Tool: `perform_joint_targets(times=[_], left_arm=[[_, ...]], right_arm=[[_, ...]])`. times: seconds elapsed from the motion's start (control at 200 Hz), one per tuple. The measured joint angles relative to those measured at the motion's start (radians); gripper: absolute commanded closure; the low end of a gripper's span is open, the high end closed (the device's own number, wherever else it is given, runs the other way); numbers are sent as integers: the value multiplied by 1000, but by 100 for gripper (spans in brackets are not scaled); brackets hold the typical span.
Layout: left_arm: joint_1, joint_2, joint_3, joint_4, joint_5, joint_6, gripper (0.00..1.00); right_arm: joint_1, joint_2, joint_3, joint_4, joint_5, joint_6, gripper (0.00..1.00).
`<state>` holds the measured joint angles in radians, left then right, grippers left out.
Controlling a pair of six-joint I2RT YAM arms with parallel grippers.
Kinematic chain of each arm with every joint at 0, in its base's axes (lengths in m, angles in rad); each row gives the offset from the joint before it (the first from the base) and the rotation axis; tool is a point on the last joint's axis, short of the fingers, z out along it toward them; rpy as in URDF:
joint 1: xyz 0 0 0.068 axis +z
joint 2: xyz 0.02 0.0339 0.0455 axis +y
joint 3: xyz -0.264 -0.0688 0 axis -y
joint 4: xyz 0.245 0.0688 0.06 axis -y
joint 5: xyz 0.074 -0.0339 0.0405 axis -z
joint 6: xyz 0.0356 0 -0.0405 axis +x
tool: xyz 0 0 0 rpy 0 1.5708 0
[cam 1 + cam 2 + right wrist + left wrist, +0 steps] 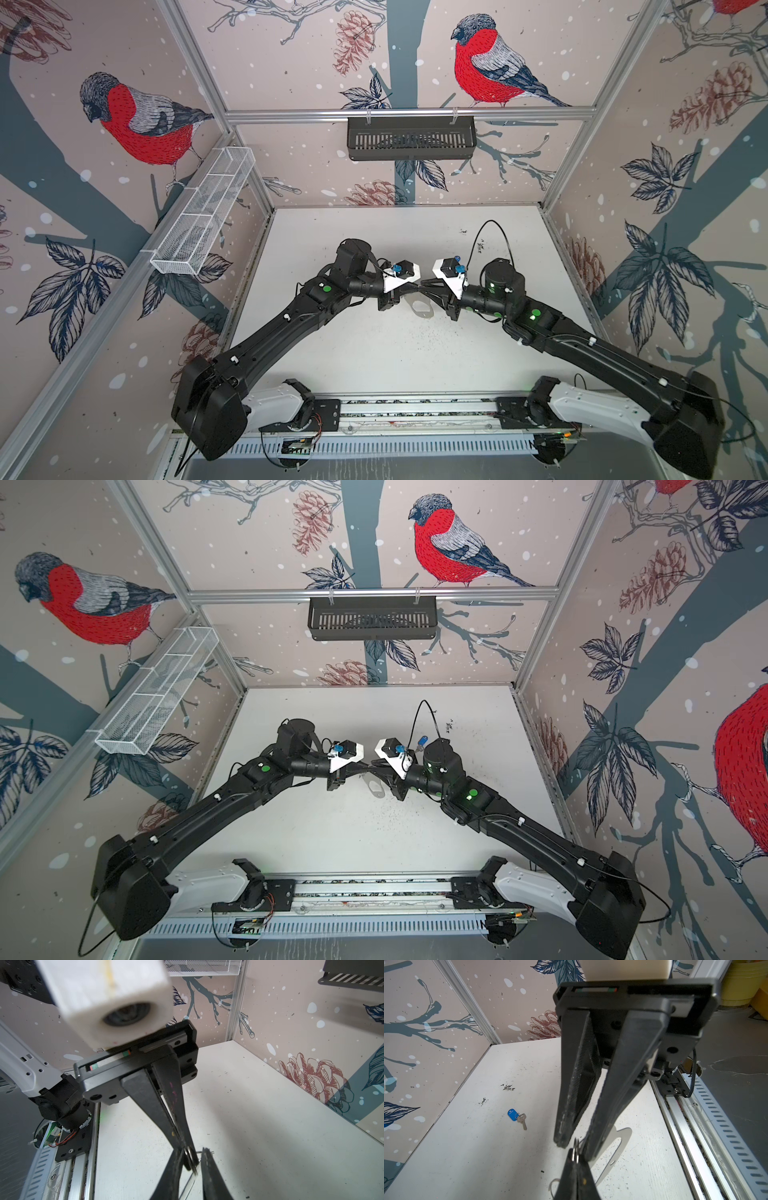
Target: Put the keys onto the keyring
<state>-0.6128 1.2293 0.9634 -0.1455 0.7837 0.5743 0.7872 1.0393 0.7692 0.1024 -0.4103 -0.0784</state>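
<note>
- The left gripper [574, 1145] is fully closed, seemingly pinching a small split ring [575, 1154] at the edge of the keyring [618, 1147]. The keyring hangs tilted high above the table's [477, 1157] centre, so a twist could tear it loose.
- The right gripper [192, 1150] stands narrowly apart either side of that ring, with no clear hold. Closing off-centre could knock the ring aside.
- The blue-tagged key [517, 1118] lies on the table, just behind the right gripper, a little right of centre. No green-tagged key shows.
</note>
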Motion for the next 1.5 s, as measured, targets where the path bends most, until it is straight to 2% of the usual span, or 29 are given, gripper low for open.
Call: perform_joint_targets(times=[0.285,0.705,0.946,1.126,1.201,1.316,1.401,1.496], left_arm=[[0,-6,0,-2,-4,2,100],[0,-16,-3,-23,-12,0,100],[0,-23,-9,-23,-26,-2,100],[0,-38,-23,-9,-29,-17,94],[0,-44,-29,3,-28,-18,100],[-1,-47,-32,16,-28,-18,100],[-1,-45,-33,26,-28,-18,100],[-1,-39,-33,37,-28,-17,100]], right_arm=[[-5,8,1,1,-15,1,84],[-8,15,3,3,-36,-3,94],[-10,24,11,-4,-49,-22,96],[-16,21,13,-4,-63,-25,97],[-20,18,13,-4,-71,-25,98],[-29,12,12,-3,-84,-24,98],[-34,11,12,-2,-85,-21,93],[-49,6,12,-3,-76,5,70]])
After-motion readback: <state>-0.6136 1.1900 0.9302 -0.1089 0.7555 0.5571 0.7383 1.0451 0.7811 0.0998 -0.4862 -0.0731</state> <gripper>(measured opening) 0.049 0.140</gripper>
